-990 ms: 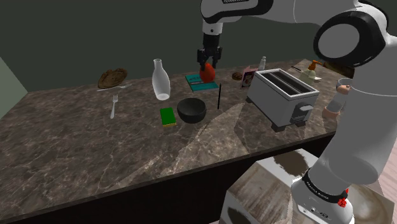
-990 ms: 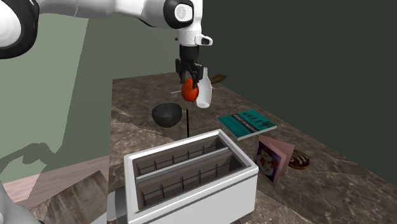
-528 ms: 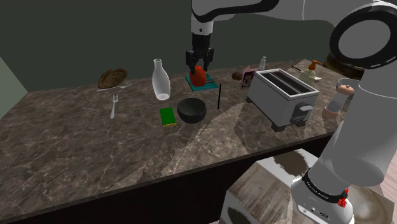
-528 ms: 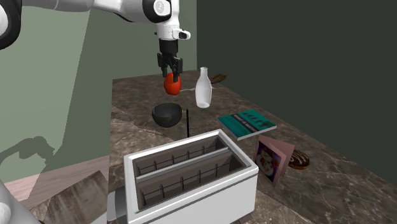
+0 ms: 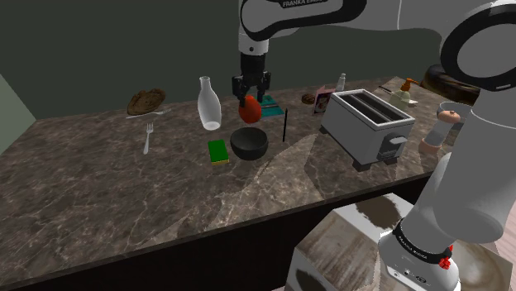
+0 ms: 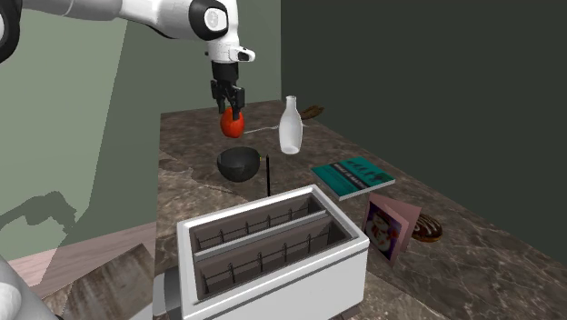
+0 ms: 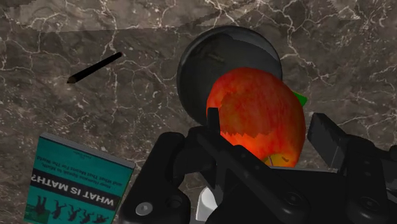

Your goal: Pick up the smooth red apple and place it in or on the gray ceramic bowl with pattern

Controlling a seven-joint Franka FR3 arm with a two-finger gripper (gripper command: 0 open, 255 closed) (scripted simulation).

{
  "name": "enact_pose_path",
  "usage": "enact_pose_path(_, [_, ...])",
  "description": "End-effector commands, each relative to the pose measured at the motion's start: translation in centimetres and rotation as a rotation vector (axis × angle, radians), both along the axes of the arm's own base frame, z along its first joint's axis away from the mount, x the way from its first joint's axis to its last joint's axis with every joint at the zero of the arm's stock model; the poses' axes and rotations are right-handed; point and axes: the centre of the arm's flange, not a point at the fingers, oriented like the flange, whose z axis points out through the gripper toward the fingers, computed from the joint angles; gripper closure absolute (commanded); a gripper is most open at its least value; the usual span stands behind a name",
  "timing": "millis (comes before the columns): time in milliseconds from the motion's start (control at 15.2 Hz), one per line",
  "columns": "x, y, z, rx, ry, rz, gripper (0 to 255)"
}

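Observation:
My black gripper is shut on a smooth red apple, which hangs in the air just above the dark bowl on the marble counter. In the second exterior view the apple hangs under the gripper, above and slightly behind the bowl. Seen from the wrist, the apple sits between my fingers and covers part of the round bowl below it.
Beside the bowl lie a green sponge and a black stick. A glass bottle, a teal book, a fork, bread and a white toaster stand around it on the counter.
The gripper has carried the apple toward the shoulder view's left, from over the teal book to above the bowl, and slightly lower.

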Motion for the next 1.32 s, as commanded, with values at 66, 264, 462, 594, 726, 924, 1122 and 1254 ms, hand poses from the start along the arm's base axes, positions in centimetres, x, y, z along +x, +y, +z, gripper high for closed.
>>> enact_pose_path(66, [-0.1, 0.0, -1.6, 0.0, 0.0, 0.0, 255])
enact_pose_path(264, [-0.1, 0.0, -3.1, 0.0, 0.0, 0.0, 255])
enact_pose_path(462, [-0.1, 0.0, -4.7, 0.0, 0.0, 0.0, 255])
enact_pose_path(594, [-0.1, 0.0, -5.8, 0.0, 0.0, 0.0, 255])
enact_pose_path(726, [-0.1, 0.0, -6.8, 0.0, 0.0, 0.0, 255])
enact_pose_path(924, [-0.1, 0.0, -8.1, 0.0, -0.001, 0.0, 255])
enact_pose_path(1122, [-0.1, 0.0, -8.1, 0.0, 0.0, 0.0, 255])
enact_pose_path(1254, [-0.1, 0.0, -8.1, 0.0, 0.0, 0.0, 255])
